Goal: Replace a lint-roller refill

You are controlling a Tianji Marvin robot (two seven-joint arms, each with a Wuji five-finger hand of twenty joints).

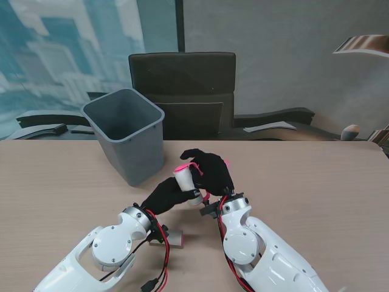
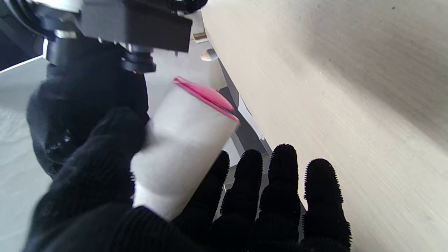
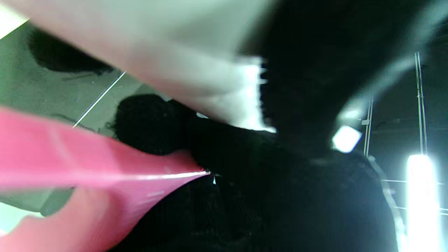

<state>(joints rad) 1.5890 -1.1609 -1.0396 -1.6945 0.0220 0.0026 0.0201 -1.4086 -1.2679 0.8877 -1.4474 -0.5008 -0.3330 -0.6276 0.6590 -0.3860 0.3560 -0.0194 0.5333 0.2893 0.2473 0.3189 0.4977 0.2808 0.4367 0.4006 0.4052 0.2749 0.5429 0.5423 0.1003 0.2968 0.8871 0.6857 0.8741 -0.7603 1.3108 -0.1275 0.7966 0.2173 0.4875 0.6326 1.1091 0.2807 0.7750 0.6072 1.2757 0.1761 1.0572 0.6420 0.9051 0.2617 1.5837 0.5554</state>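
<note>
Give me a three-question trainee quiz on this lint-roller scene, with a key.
1. True or false: the grey bin lies tipped on its side.
2. Which holds the white roll? A. left hand alone B. right hand alone C. neither
3. Fill in: the small grey-and-pink cylinder lies on the table beside the ____ wrist.

Key: 1 false, it stands upright; 2 B; 3 left.

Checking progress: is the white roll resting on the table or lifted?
Lifted: the white roll is held above the table by the right hand.
</note>
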